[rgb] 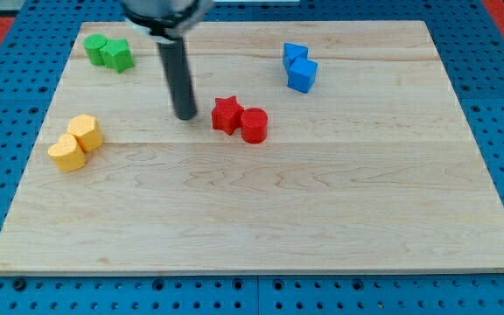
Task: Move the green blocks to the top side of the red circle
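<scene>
Two green blocks (108,52) sit touching each other at the board's top left; they are a cylinder and a star. The red circle (254,125) stands near the middle, with a red star (226,114) touching its left side. My tip (185,116) rests on the board just left of the red star, apart from it. The green blocks lie well up and to the left of my tip.
Two yellow blocks (76,142) sit together at the left edge. Two blue blocks (299,67) sit together at the top right. The wooden board (261,219) lies on a blue pegboard surface.
</scene>
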Tool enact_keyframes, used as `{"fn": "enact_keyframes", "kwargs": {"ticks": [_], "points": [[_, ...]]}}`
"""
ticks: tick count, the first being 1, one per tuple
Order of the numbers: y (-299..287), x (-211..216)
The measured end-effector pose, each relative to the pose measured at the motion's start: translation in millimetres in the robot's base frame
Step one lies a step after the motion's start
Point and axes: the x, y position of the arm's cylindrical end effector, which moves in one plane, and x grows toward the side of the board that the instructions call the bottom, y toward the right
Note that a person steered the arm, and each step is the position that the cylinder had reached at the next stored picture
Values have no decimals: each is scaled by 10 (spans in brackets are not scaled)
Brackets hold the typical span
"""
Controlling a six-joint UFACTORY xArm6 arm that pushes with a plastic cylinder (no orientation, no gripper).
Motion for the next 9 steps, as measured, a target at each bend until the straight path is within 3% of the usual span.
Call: {"fn": "enact_keyframes", "kwargs": {"ticks": [2,4,6,8,9], "points": [[189,597],[1468,597],[1040,408],[764,-134],[-180,-154]]}}
